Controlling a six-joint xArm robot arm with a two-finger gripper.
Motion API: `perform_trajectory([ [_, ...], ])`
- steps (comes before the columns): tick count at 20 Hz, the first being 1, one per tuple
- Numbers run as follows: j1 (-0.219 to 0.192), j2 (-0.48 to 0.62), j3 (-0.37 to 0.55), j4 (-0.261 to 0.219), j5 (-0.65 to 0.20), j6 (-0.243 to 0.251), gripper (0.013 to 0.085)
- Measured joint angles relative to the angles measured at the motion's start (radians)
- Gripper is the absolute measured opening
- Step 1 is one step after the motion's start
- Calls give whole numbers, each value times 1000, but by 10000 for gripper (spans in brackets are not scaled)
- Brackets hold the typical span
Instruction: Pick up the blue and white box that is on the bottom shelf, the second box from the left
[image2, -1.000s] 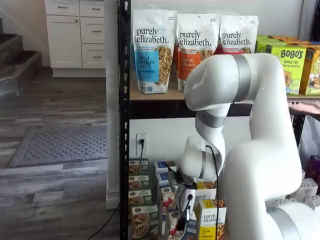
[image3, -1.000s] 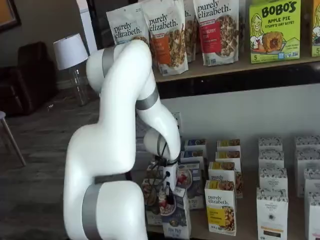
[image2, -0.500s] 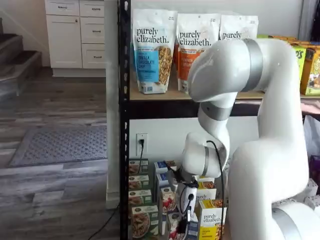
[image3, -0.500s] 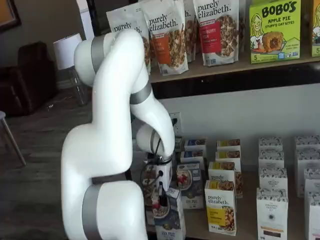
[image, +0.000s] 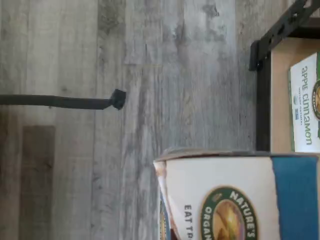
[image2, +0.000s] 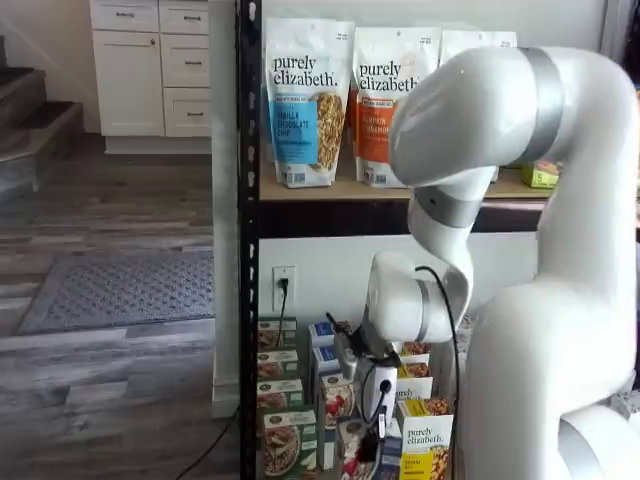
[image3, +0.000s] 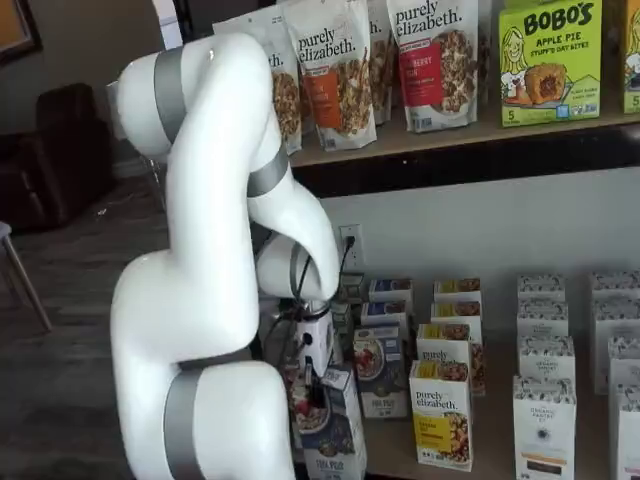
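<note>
The white arm has swung back from the rack over the last second, and the small upright blue and white box (image3: 335, 425) has come with it: where a second ago it stood in line with the other front cartons, it now sits out past the front edge of the bottom shelf (image3: 480, 440), tilted a little and nearer to me than the yellow-and-white carton (image3: 441, 414) to its right. The gripper (image3: 312, 385), a white body with black fingers, is closed on the box's upper part; the fingers press against its picture of a berry bowl, with no gap showing between them and the card. In a shelf view from the other side the same box (image2: 352, 452) hangs low at the picture's edge beneath the gripper (image2: 375, 425), just right of the green-and-white carton (image2: 285, 440) that stays on the shelf. The wrist view shows grey plank floor (image: 100, 125) under a white and blue carton top (image: 240, 200), with the black rack post (image: 262, 75) off to one side, which fits a box drawn clear of the shelf. I would judge the pick nearly done: the box looks held and free, and only carrying it away remains.
</note>
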Motion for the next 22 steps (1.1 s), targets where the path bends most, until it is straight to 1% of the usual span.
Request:
perform_trajectory([
  [3,9,-74,31,-27,47,37,410],
  [4,11,-105,40,-40,74,53,410],
  [8,16,-186,64,-68,130,90,410],
  [10,19,-237,77,-68,164,95,410],
  [14,17,-340,96,-47,243,85,410],
  [17,14,-414,106,-58,301,99,410],
  [22,11,-524,105,-93,400,135,410],
])
